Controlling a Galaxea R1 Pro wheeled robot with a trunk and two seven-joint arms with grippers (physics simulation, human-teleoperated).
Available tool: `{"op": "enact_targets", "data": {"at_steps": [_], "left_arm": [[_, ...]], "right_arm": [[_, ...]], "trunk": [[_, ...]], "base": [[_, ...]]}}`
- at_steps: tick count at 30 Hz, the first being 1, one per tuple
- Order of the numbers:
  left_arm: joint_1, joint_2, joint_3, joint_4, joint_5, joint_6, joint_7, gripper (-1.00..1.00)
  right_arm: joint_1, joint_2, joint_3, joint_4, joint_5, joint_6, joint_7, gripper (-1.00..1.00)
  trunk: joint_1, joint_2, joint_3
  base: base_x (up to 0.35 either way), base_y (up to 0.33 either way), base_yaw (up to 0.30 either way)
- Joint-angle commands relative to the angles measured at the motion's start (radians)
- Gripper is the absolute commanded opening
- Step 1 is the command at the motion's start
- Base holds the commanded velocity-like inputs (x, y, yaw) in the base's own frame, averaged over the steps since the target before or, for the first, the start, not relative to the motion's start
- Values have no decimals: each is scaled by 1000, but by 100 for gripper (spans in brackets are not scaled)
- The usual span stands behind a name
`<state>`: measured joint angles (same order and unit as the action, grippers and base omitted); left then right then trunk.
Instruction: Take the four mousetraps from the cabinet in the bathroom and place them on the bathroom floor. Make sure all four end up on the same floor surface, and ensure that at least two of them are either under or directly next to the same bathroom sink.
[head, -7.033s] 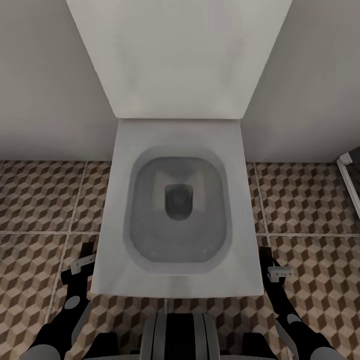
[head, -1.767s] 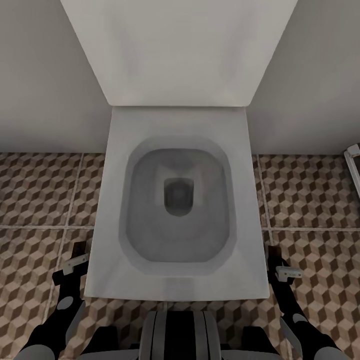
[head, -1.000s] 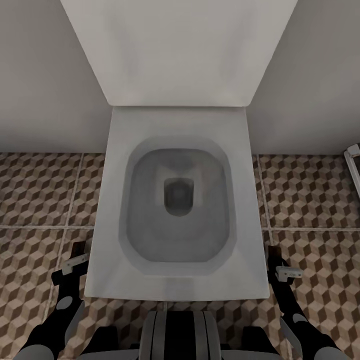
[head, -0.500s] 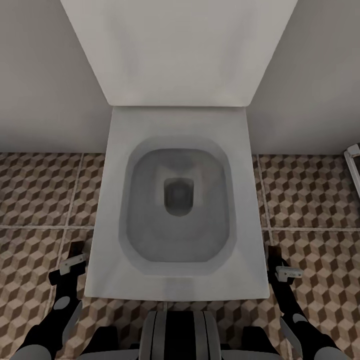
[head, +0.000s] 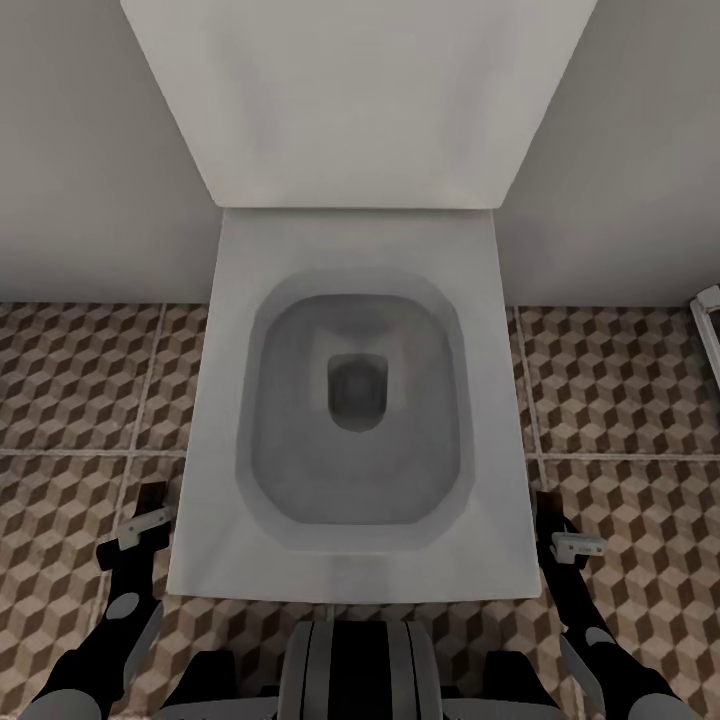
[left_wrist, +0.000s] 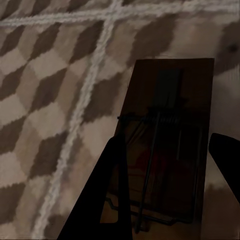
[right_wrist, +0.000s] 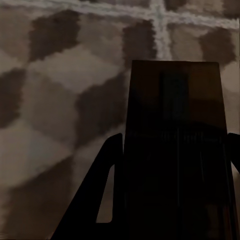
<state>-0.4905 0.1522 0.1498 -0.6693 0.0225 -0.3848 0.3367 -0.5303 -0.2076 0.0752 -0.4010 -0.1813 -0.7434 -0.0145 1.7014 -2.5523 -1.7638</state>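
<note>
Robot trunk (head: 358, 670) is seen at the near edge of the head view, with one arm at each side of it. The left gripper (head: 150, 520) hangs low beside the left front corner of a white toilet (head: 352, 400), the right gripper (head: 562, 540) beside its right front corner. One toilet is counted, its raised lid (head: 355, 100) leaning against a plain grey wall (head: 80, 180). A pale frame (head: 708, 320) is cut off at the far right edge.

Detail not resolved by the head view is supplied by the wrist views. In the left wrist view one mousetrap (left_wrist: 167, 145), a brown board with dark wire spring parts, is seen between the two dark fingers (left_wrist: 100, 200) of the left gripper (left_wrist: 165, 185); whether the fingers are pressed against its edges or spread clear of them cannot be told. In the right wrist view a second mousetrap (right_wrist: 175, 150), deep in shadow, is seen between the fingers (right_wrist: 100, 190) of the right gripper (right_wrist: 172, 200); here too the grasp cannot be told. Two mousetraps are counted in all.

Behind each trap the bathroom floor (head: 620, 390) is shown, cube-patterned with pale grout lines (left_wrist: 85, 110). Whether either trap touches the tiles cannot be told.
</note>
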Motion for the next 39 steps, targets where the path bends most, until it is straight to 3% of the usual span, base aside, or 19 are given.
{"op": "enact_targets", "data": {"at_steps": [1, 3, 30, 34, 39], "left_arm": [[0, 0, -1, 1, 2, -3, 2, -100], [0, 0, -1, 1, 2, -3, 2, -100], [0, -2, -2, 1, 2, -3, 1, -100], [0, -4, -2, 1, 2, -3, 2, -100], [0, -3, -3, 1, 2, -3, 1, -100]], "right_arm": [[-1, -1, 8, 1, -11, -4, 2, -100], [-1, -1, 8, 1, -11, -4, 2, -100], [-1, -1, 8, 1, -11, -4, 2, -100], [-1, -1, 8, 1, -10, -4, 2, -100], [-1, -1, 8, 1, -10, -4, 2, -100]], "trunk": [[0, 0, -4], [1, -1, -12], [1, -1, -12], [3, -2, -28], [3, -2, -28]], "base": [[0, 0, 0], [0, 0, 0], [0, 0, 0], [0, 0, 0], [0, 0, 0]]}}
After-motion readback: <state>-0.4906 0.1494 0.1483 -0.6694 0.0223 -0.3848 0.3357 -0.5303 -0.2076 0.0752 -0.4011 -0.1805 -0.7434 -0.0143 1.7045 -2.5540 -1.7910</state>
